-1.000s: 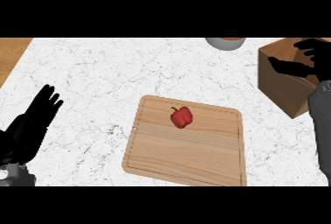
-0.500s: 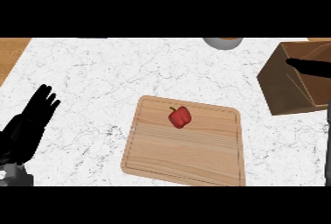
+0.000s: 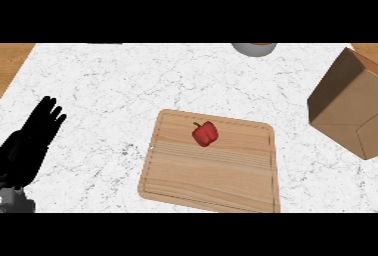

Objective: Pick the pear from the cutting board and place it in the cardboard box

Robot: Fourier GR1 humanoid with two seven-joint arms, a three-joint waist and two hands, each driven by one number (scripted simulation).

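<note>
A: What's on the cutting board (image 3: 210,175)?

B: A small red fruit (image 3: 204,133) with a green stem, more like a bell pepper than a pear. It lies near the board's far edge, touched by nothing. The cardboard box (image 3: 347,111) stands well apart at the right; its inside can't be seen.

A: And the hands?

B: The left hand (image 3: 33,137) rests at the left edge, fingers straight and together, holding nothing. The right hand is out of view.

A: How should it be gripped?

B: From above, I'd judge, fingers closing round its body rather than the stem, since it looks liable to roll.
</note>
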